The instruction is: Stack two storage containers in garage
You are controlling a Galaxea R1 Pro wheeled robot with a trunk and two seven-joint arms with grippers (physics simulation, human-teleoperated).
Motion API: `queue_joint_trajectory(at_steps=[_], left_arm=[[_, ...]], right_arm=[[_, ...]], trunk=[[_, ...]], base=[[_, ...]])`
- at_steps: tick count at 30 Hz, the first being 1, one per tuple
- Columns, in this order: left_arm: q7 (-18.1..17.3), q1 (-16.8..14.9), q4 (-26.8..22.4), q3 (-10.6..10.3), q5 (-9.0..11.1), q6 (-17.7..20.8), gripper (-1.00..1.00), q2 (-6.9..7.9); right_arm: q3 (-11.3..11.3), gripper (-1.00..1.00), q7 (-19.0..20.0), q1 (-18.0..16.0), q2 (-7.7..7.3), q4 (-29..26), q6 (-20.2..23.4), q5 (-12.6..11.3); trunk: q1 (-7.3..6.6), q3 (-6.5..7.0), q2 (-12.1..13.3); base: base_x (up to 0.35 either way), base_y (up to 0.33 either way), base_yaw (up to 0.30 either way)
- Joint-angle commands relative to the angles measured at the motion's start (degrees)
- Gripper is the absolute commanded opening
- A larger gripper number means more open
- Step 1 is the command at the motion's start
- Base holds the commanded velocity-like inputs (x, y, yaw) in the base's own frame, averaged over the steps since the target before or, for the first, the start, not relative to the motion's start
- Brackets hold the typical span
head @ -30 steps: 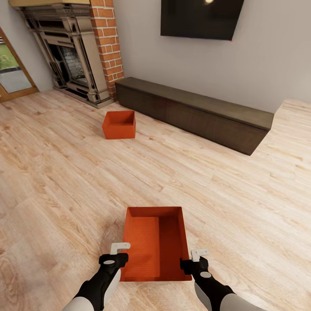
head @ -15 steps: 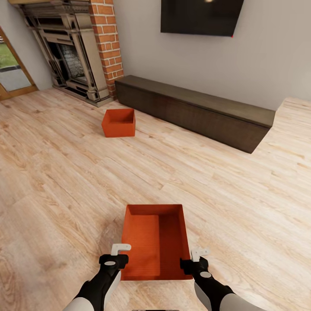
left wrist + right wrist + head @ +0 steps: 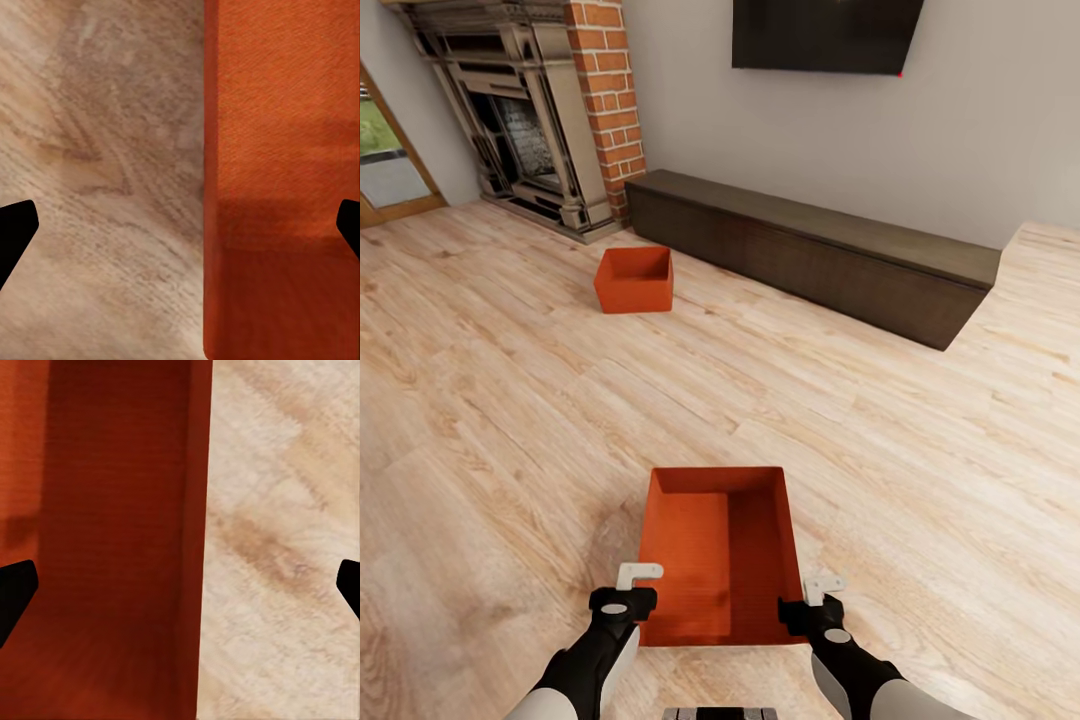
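Observation:
One orange-red storage container [image 3: 720,555] sits on the light wood floor of the living room, right in front of me. My left gripper [image 3: 635,586] is open over its left wall [image 3: 214,225], one finger on each side of the thin edge. At the opposite wall [image 3: 199,510] my right gripper [image 3: 816,596] is open the same way. In both wrist views the black fingertips [image 3: 15,232] [image 3: 16,592] stand far apart and clear of the wall. The second storage container [image 3: 634,280] lies further off on the planks, near the fireplace.
A long dark low bench [image 3: 810,255] runs along the far wall under a black TV [image 3: 825,35]. The red brick chimney [image 3: 605,100] and ornate fireplace [image 3: 520,120] stand at the back left, beside a glazed door [image 3: 385,160].
The whole picture has slid slightly, so the camera has moved. Both grippers stay open over the near container's side walls.

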Motion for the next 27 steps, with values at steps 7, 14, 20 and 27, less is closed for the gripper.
queue_joint_trajectory(at_steps=[7,14,20,27], left_arm=[[0.22,0.0,-0.4,-0.14,-0.47,0.45,1.0,0.03],[0.1,0.0,-0.71,-0.05,-0.4,0.52,1.0,0.06],[0.05,0.0,-0.74,0.1,-0.16,0.53,1.0,0.07],[0.15,0.0,-0.81,0.2,-0.05,0.47,1.0,0.06]], right_arm=[[0.45,1.0,-0.27,-0.07,-0.16,0.02,-0.35,-0.52],[-0.01,1.0,-0.27,-0.1,-0.29,-0.08,-0.21,-0.6],[-1.41,1.0,-0.34,-0.11,-0.49,-1.5,1.61,-0.55],[-1.58,1.0,-0.36,-0.11,-0.67,-5.28,3.73,-0.6]], trunk=[[1.54,-1.3,-2.84],[3.07,-2.55,-5.64],[3.29,-2.73,-6.05],[3.29,-2.73,-6.05]], base=[[0.0,0.0,0.0],[0.0,0.0,0.0],[0.0,0.0,0.0],[0.0,0.0,0.0]])
